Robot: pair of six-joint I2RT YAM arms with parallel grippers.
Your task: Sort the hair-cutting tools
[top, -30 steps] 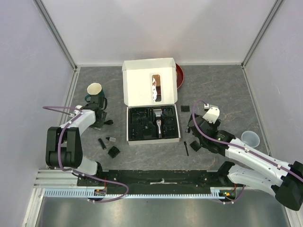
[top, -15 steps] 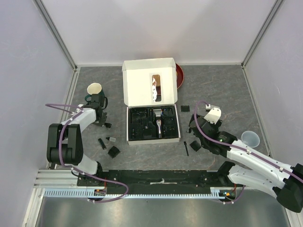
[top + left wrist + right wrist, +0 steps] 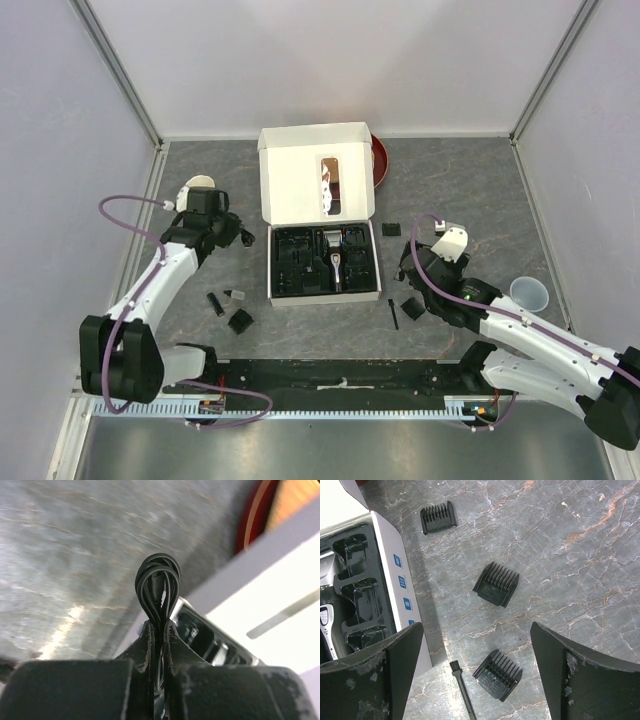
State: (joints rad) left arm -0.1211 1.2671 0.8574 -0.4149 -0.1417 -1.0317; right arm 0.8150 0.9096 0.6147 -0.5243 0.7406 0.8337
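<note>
the left gripper [image 3: 159,630] is closed tight on the black cable [image 3: 158,587]; the cable is a bundle of loops pinched between the two fingers, its rounded end sticking out past the fingertips; beyond it in the left wrist view lie blurred grey table [image 3: 65,540], the white edge of the box [image 3: 260,605] to the right, and a red dish [image 3: 252,515] in the upper corner; from above, this gripper sits just left of the box's upper left part, with the green mug [image 3: 198,185] mostly hidden behind the wrist.

the right gripper [image 3: 476,630] has its jaws spread wide and holds nothing; it hangs over the table just right of the box; between its fingers, on the marbled surface, lie the middle comb guard [image 3: 496,583] and the near comb guard [image 3: 498,674], apart from each other, teeth pointing up the picture; the thin black brush [image 3: 462,690] lies just left of the near one, between it and the box; the far comb guard [image 3: 438,516] sits further off, near the box's far corner.

the clipper [image 3: 335,262] lies in the central slot of the box's black tray, the lid standing open behind it; a few small dark parts [image 3: 240,321] lie on the table left of the box; the clear cup [image 3: 529,292] stands well to the right, beside the right arm.
</note>
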